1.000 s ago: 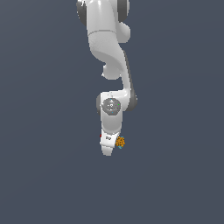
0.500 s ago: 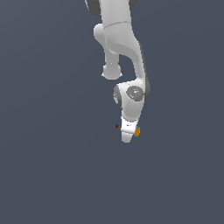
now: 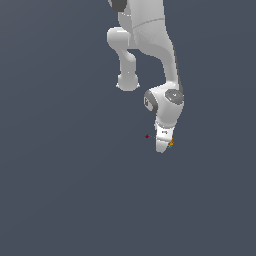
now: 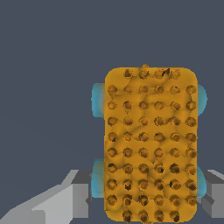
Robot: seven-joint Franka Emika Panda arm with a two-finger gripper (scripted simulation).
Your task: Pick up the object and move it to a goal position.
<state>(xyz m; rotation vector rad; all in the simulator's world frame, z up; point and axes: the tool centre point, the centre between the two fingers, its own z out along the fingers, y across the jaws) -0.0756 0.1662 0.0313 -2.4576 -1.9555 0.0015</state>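
**Arm swung toward the exterior view's right, block still gripped**

Since half a second earlier, the arm had shifted toward the exterior view's right and the tool [image 3: 163, 145] had carried the object [image 3: 170, 143] along. No writing could be read anywhere. The surroundings were a plain dark grey-blue with no visible edges. The tool was closed on the orange studded block, its grey fingers [image 4: 72, 197] flanking it. A small red thing lay just beside the tool, on the exterior view's left.
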